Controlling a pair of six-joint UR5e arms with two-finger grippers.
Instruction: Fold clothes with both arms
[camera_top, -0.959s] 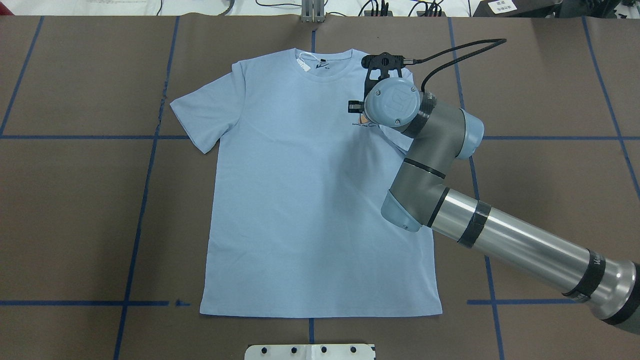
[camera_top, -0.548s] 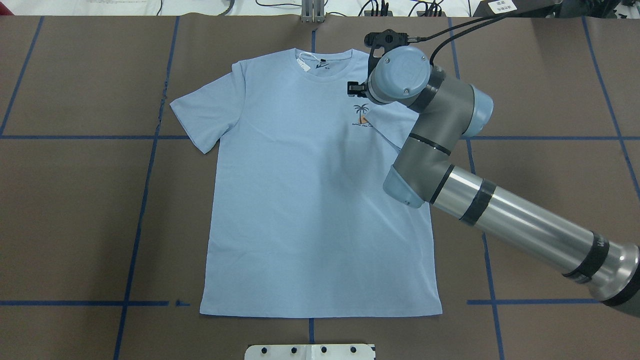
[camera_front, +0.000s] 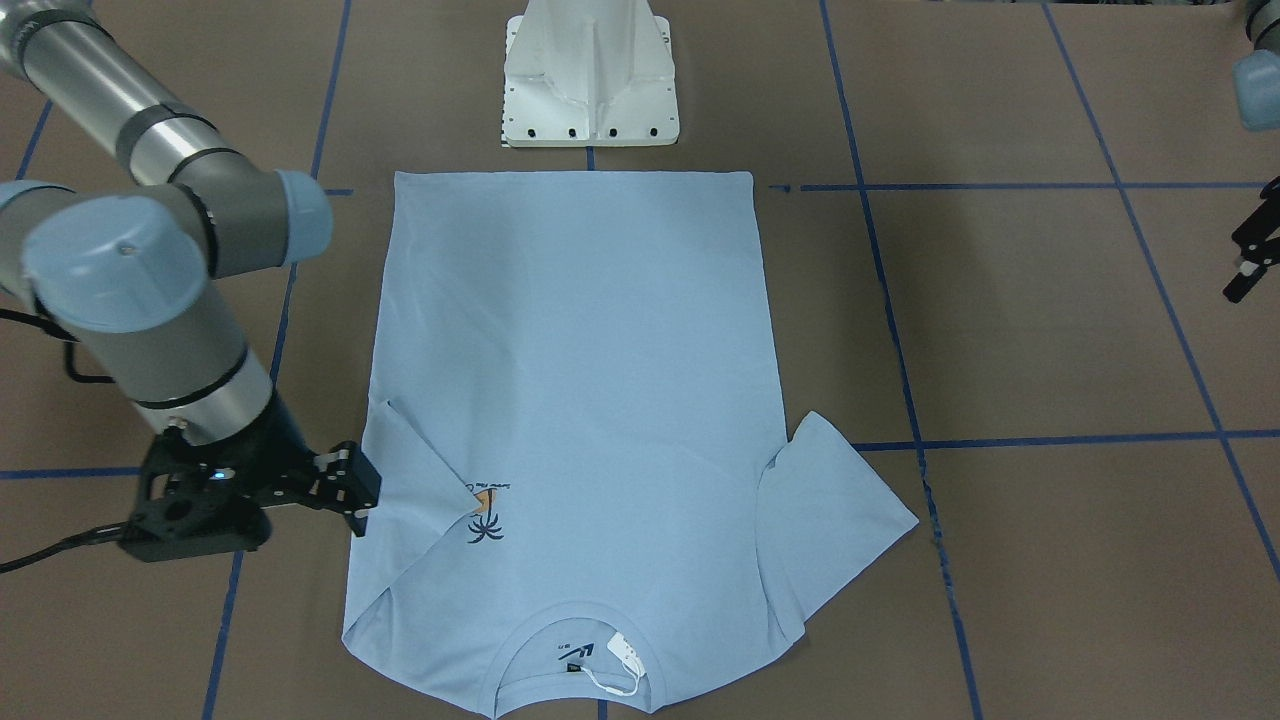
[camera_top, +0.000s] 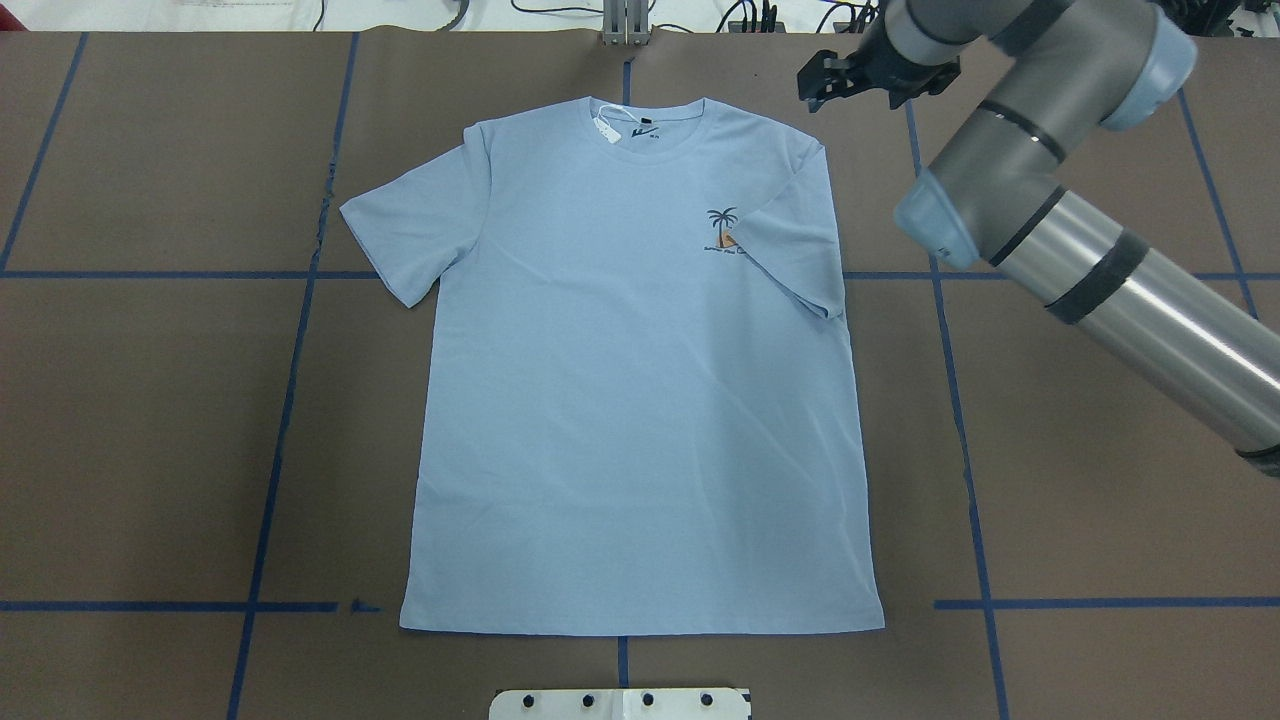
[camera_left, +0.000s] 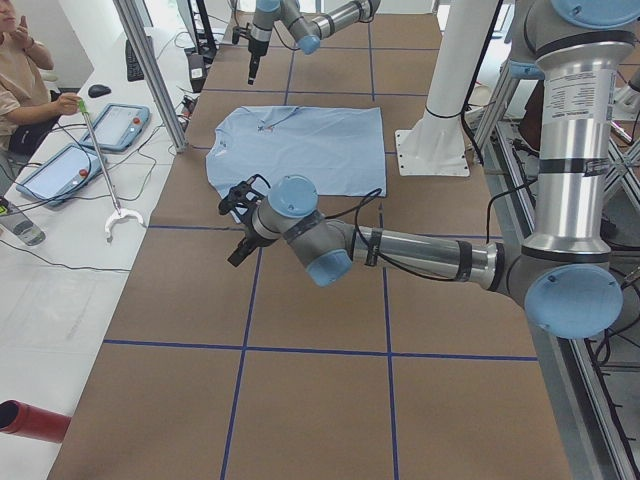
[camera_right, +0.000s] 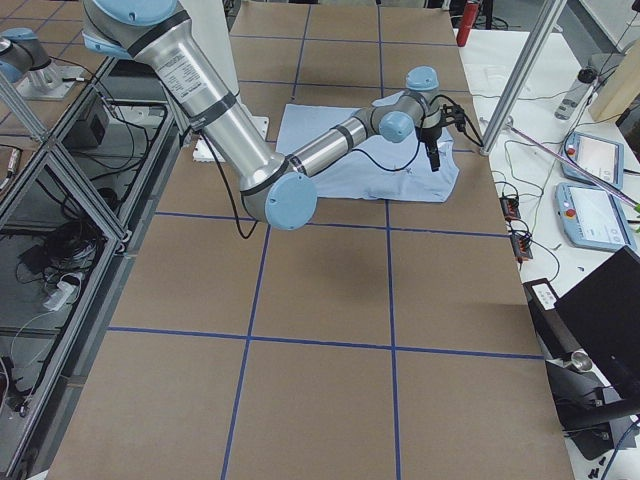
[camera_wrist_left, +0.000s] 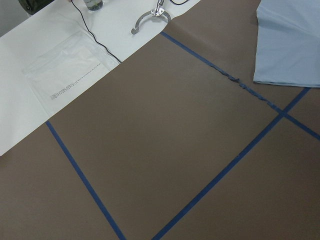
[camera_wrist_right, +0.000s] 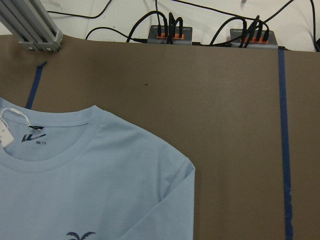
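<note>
The light blue T-shirt (camera_top: 620, 400) lies flat and face up, collar toward the table's far edge. Its sleeve (camera_top: 795, 260) on my right side is folded inward over the chest and touches the palm print (camera_top: 722, 232). The other sleeve (camera_top: 400, 225) is spread out. A white hang tag (camera_top: 605, 128) rests in the collar. My right gripper (camera_top: 815, 80) hovers beyond that shoulder, off the cloth, open and holding nothing; it also shows beside the shirt (camera_front: 580, 350) as the right gripper (camera_front: 350, 490). My left gripper (camera_front: 1245, 270) hangs far out to the side over bare table; it is open and holding nothing.
The white pedestal base (camera_front: 590, 90) stands at the shirt's hem end. Blue tape lines (camera_top: 290, 400) cross the brown table. Beyond the far edge are a white bench with tablets (camera_left: 110, 125), a seated person (camera_left: 20, 80), cables and power strips (camera_wrist_right: 167, 35).
My right arm has risen off the shirt's chest and swung back and outward past the shoulder. The folded sleeve and the print are now uncovered. The shirt has not moved.
</note>
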